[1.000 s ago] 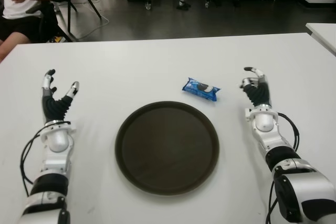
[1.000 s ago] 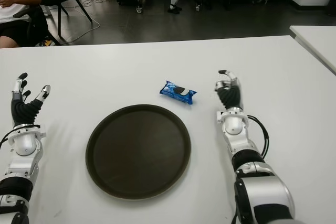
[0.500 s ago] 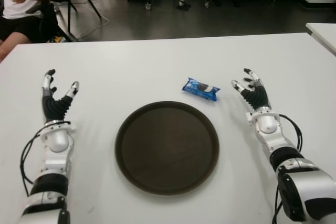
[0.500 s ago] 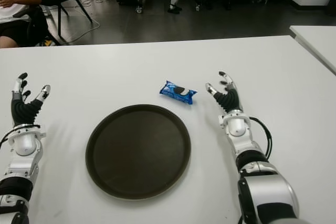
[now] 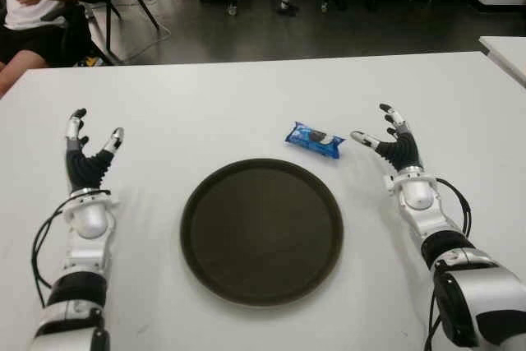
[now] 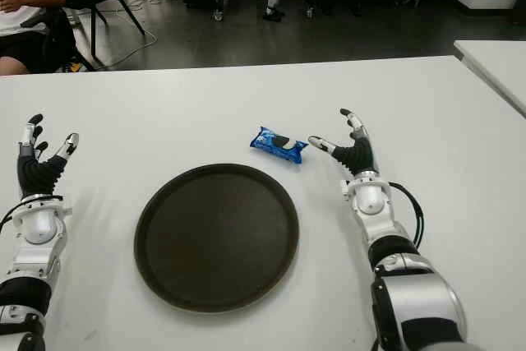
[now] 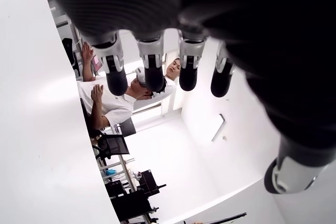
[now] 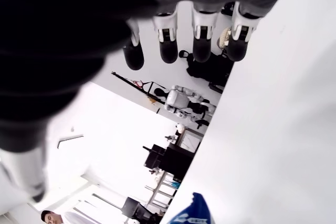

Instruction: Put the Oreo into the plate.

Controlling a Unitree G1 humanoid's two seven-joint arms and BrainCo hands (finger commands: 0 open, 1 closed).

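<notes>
a big white table [image 5: 246, 96] holds a round dark plate [image 5: 261, 231] in the middle. a small blue oreo pack [image 5: 315, 140] lies just behind the plate, not touching it.

The left hand [image 5: 87, 162] is raised at the robot's left side, palm turned inward, its fingers [image 7: 148, 66] extended and loosely spread, holding nothing. The forearm runs straight back toward the body. The right hand [image 5: 393, 139] reaches forward at the right side, fingers spread wide and thumb [image 5: 362, 139] pointing inward toward the middle, also holding nothing. Its forearm angles back and outward.
</notes>
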